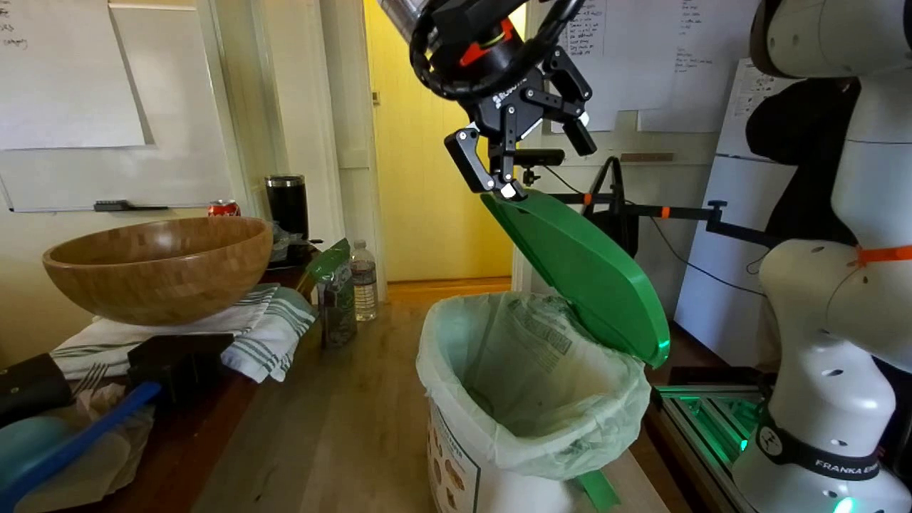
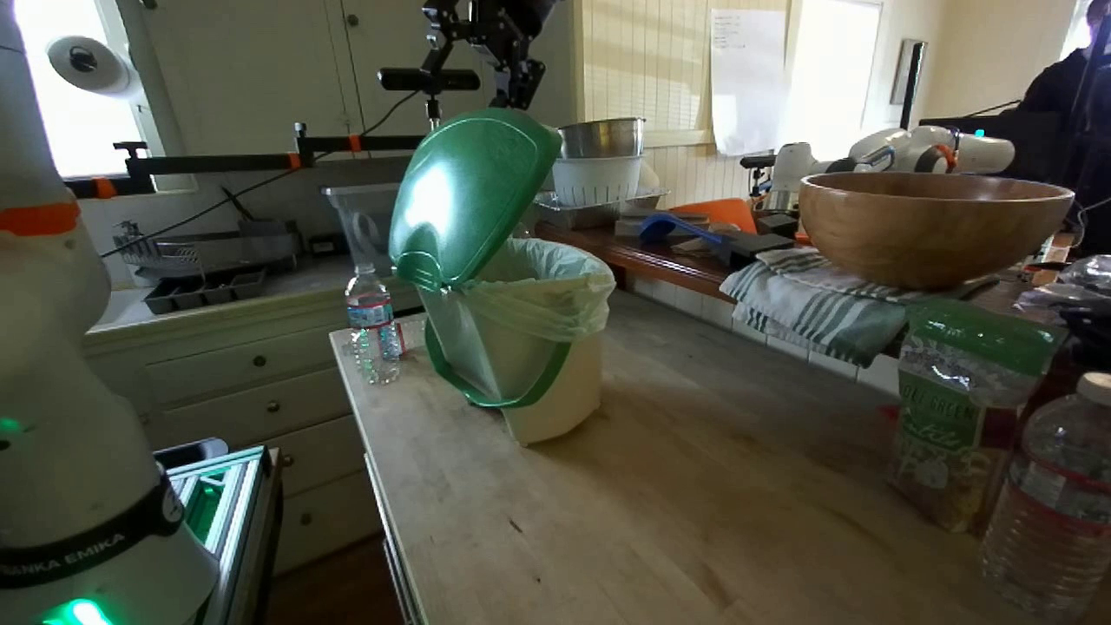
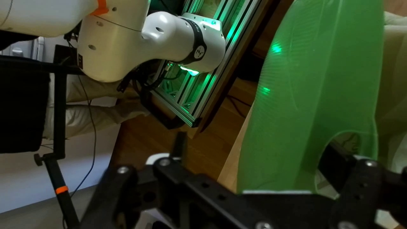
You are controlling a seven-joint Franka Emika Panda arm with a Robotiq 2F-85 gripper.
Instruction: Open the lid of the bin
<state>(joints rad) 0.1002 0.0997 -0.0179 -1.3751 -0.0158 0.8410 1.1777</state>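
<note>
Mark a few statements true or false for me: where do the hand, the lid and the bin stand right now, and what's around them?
1. The hand is open, its fingers spread apart. True.
2. A pale liner hangs over the rim of the bin. True.
3. The hand is down inside the liner. False: it is up at the raised end of the lid.
4. The lid covers the bin's mouth completely. False: it is tilted up, and the mouth shows.
5. The wooden bowl stands on a striped cloth. True.
6. The bin lies on its side. False: it stands upright on the tabletop.
</note>
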